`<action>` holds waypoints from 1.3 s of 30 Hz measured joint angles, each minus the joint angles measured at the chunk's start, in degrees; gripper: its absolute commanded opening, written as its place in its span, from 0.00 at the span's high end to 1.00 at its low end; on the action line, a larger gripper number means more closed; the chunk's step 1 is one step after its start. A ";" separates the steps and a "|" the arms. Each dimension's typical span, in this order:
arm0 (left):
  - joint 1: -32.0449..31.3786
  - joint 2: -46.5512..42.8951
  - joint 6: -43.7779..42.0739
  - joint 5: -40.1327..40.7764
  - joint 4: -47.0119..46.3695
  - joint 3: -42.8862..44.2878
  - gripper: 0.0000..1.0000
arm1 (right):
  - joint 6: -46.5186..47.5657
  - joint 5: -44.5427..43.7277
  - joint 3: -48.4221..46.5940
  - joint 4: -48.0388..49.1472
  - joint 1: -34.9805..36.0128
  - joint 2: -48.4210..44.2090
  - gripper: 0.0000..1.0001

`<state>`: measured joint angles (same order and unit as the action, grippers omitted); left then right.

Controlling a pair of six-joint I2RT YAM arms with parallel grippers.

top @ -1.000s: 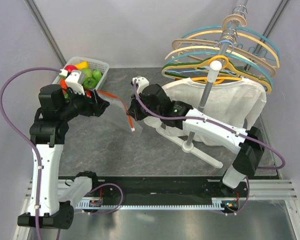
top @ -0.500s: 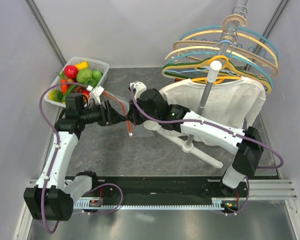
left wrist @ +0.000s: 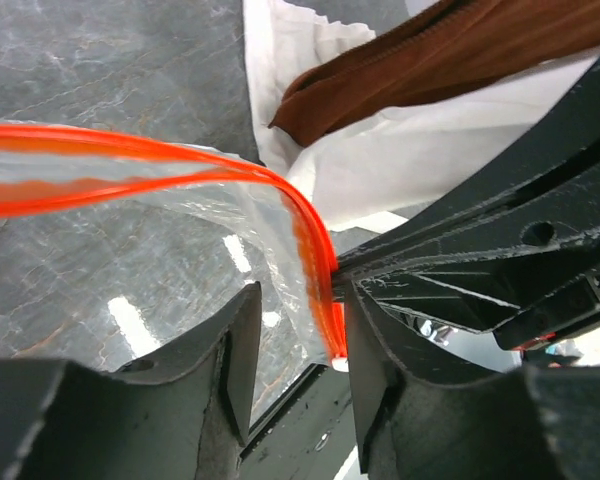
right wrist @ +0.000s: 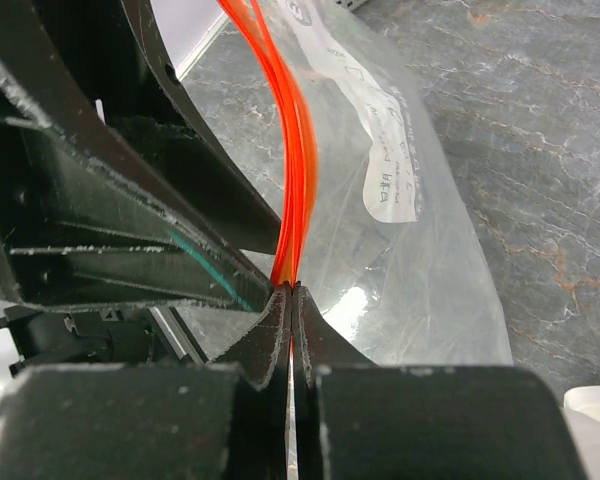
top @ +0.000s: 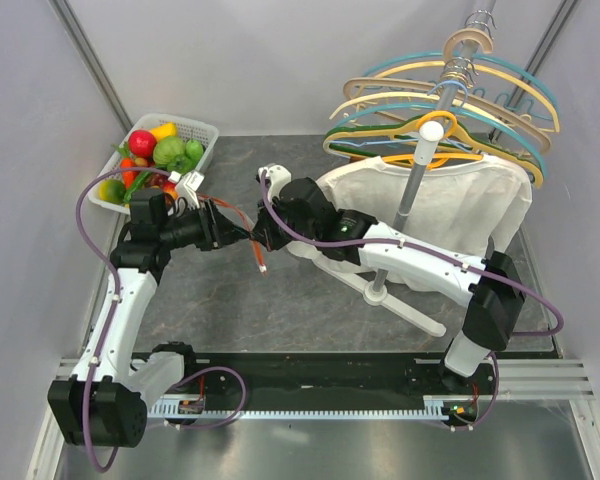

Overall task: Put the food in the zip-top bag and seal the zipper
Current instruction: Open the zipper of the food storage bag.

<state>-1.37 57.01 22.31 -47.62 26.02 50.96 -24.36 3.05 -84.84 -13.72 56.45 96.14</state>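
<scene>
The zip-top bag (top: 242,215) hangs between my two grippers above the dark table; it is clear and crinkly in the right wrist view (right wrist: 420,260). Its red-orange zipper (top: 260,255) runs through both wrist views (left wrist: 315,235) (right wrist: 295,170). My right gripper (top: 259,238) (right wrist: 292,290) is shut on the zipper's end. My left gripper (top: 237,233) (left wrist: 300,300) stands open around the zipper right beside it, the strip near its right finger. The food (top: 155,150), red, green and yellow pieces, lies in the white basket (top: 206,131) at the back left.
A stand with several hangers (top: 450,95) and a white cloth (top: 450,205) is at the right, its base (top: 380,293) on the table. White cloth (left wrist: 380,165) and a brown fabric (left wrist: 430,60) show behind the bag.
My left arm has swung from beside the basket toward the right gripper, and its jaws now sit around the zipper next to it. The right gripper has kept hold and barely moved.
</scene>
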 measured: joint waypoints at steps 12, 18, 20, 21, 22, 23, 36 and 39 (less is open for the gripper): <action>0.00 0.37 2.05 1.57 -1.18 -1.14 0.62 | 0.26 1.46 2.03 0.87 0.72 -0.02 1.00; 0.00 0.79 2.36 2.03 -1.05 -1.22 0.75 | 0.79 1.25 2.49 1.27 0.94 -0.07 1.00; 0.00 0.94 2.32 2.08 -0.63 -1.22 0.75 | 0.83 0.94 2.71 1.29 0.94 -0.09 1.00; 0.00 1.01 2.27 2.08 -0.37 -1.22 0.74 | 0.83 0.74 2.82 1.29 0.94 -0.09 1.00; 0.02 1.01 2.14 2.10 -0.04 -1.22 0.74 | 0.81 0.52 2.95 1.27 0.83 -0.09 1.00; 0.04 1.01 2.01 2.08 0.22 -1.22 0.74 | 0.76 0.42 2.99 1.22 0.70 -0.09 1.00; 0.17 0.31 0.26 2.34 2.14 -1.55 0.69 | -1.40 3.43 4.42 2.80 -1.14 -1.07 1.00; 0.42 0.37 0.17 2.56 2.29 -1.55 0.63 | -1.62 4.37 4.74 3.30 -1.18 -1.53 1.00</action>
<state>-0.95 57.39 22.48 -45.06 28.32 49.41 -25.98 7.42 -80.09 -10.41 55.27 94.61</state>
